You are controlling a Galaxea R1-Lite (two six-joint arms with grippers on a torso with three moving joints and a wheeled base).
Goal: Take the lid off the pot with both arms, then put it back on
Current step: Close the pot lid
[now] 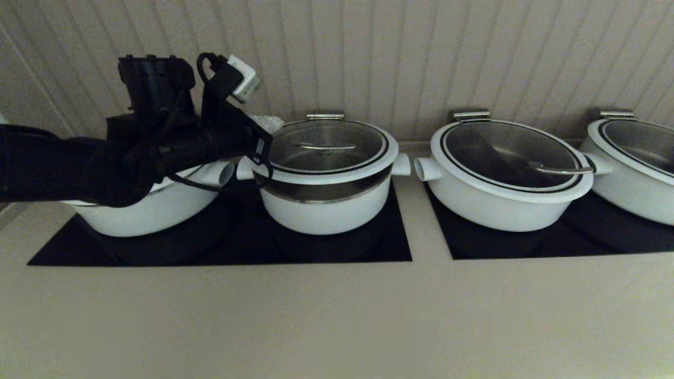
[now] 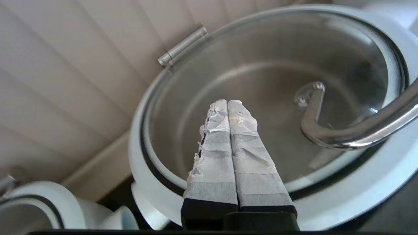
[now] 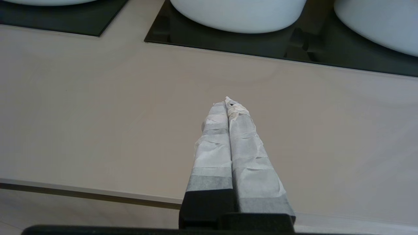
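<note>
Pot: the small, deep round white pot with stubby white side handles [image 1: 326, 210] sits on a black glass hob panel [image 1: 389, 247] set into the beige table [image 1: 337, 316], right up against the ribbed wall.
Lid: the round glass lid with a white rim, thin black ring and centred curved steel bar handle [image 1: 326, 145] is tilted, its front edge raised off the pot. Nothing is touching it.
Left arm: the black left arm [image 1: 105, 158] reaches in on the pot's left, over the wider, shallower white pot [image 1: 147, 210] that's the pot's neighbour on that side.
Left gripper: the tape-wrapped left gripper [image 2: 227, 102] is pressed completely closed with nothing in it. It hangs by the left rear of the pot's own glass lid, just beside its curved steel handle [image 2: 343, 137] but not on it.
Right gripper: the taped right gripper [image 3: 227, 101] is also squeezed closed and empty, over bare table on the near side of the hob panels, well apart from the pot and out of the head view.
Other pots: two more wide white pots with glass lids [image 1: 505, 179] [image 1: 637, 168] sit on the pot's right, on a second black panel.
</note>
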